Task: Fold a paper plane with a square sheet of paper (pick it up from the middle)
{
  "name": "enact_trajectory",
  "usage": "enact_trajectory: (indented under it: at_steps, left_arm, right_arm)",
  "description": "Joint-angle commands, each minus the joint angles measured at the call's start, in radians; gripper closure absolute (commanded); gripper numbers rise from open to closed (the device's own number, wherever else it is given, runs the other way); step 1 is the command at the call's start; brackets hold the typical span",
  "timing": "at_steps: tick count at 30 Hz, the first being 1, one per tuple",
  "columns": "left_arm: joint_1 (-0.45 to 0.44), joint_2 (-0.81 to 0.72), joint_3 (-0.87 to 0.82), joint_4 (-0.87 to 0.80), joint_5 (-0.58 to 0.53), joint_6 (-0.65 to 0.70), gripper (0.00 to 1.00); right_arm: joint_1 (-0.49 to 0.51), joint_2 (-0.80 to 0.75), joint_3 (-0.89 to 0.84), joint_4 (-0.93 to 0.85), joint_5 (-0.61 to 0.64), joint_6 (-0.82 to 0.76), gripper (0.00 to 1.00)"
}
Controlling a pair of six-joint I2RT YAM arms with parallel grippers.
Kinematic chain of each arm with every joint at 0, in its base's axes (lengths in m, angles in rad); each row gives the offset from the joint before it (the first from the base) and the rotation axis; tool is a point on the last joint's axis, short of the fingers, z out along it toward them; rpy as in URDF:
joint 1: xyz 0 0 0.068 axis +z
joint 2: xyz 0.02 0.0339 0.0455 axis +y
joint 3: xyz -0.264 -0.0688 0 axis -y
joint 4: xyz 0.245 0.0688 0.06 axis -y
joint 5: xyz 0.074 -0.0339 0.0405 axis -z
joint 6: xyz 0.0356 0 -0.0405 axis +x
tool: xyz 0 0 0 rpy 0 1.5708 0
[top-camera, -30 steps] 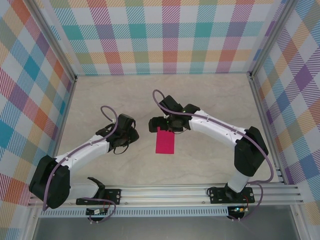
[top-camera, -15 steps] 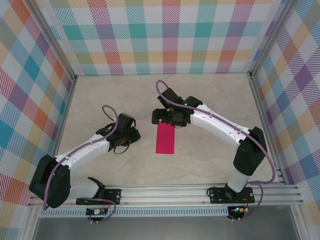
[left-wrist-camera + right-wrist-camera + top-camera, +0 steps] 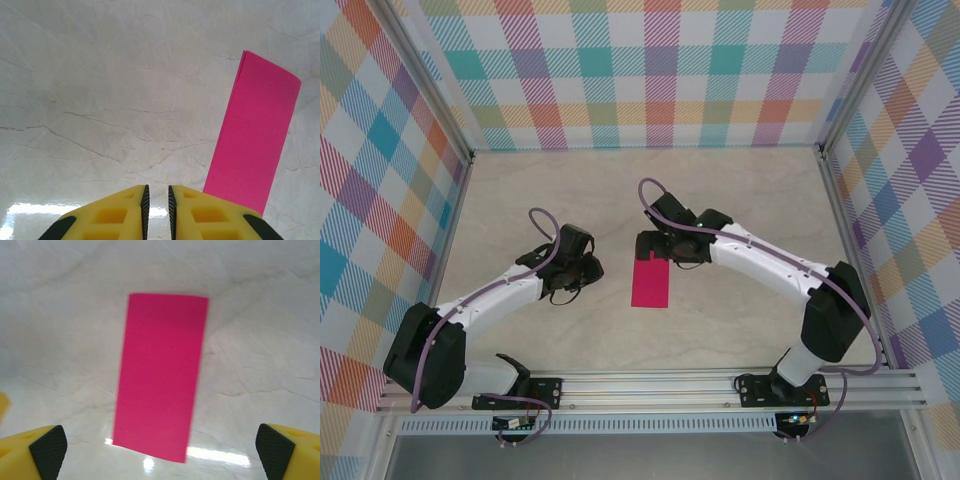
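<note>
Right end effector (image 3: pixel 653 250) has shifted back over the far end, jaws wide apart. The thin magenta-pink sheet of paper (image 3: pixel 651 283) lies folded flat on the marble tabletop (image 3: pixel 740 320), apparently ready for creasing. Left end effector (image 3: pixel 588 268) sits beside it, nearly together and empty.

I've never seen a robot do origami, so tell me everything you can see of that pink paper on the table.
The pink paper is a plain magenta rectangle, longer than wide, thin, matte and unprinted. One long side shows a doubled edge, so it looks folded in half. It lies flat on the pale marble-look table, between the two arms. The right gripper hangs open over its far end, fingers spread to either side, and nothing grips it.
</note>
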Motion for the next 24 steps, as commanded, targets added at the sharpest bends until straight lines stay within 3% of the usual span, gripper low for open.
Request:
enact_trajectory:
  at_steps: [1,5,7,12,17,21,24]
  left_arm:
    - [0.011,0.025,-0.01,0.05,0.05,0.023,0.78]
    - [0.011,0.085,0.01,0.103,0.108,0.031,0.73]
    - [0.011,0.112,0.013,0.141,0.14,0.031,0.68]
    - [0.011,0.154,0.02,0.206,0.193,0.023,0.61]
    - [0.011,0.201,0.037,0.234,0.227,0.018,0.54]
    - [0.011,0.231,0.044,0.264,0.238,0.0,0.54]
    - [0.011,0.247,0.057,0.255,0.233,0.003,0.56]
  right_arm:
    - [-0.062,-0.018,-0.073,0.021,0.012,-0.021,0.05]
    - [-0.194,-0.046,-0.287,0.318,-0.368,-0.041,0.19]
    - [-0.233,-0.022,-0.321,0.383,-0.478,-0.03,0.34]
    - [-0.253,0.056,-0.292,0.386,-0.555,-0.027,0.54]
    - [-0.258,0.127,-0.241,0.33,-0.536,-0.024,0.65]
    - [-0.257,0.15,-0.253,0.393,-0.619,-0.005,0.74]
    - [-0.257,0.166,-0.242,0.372,-0.605,-0.004,0.85]
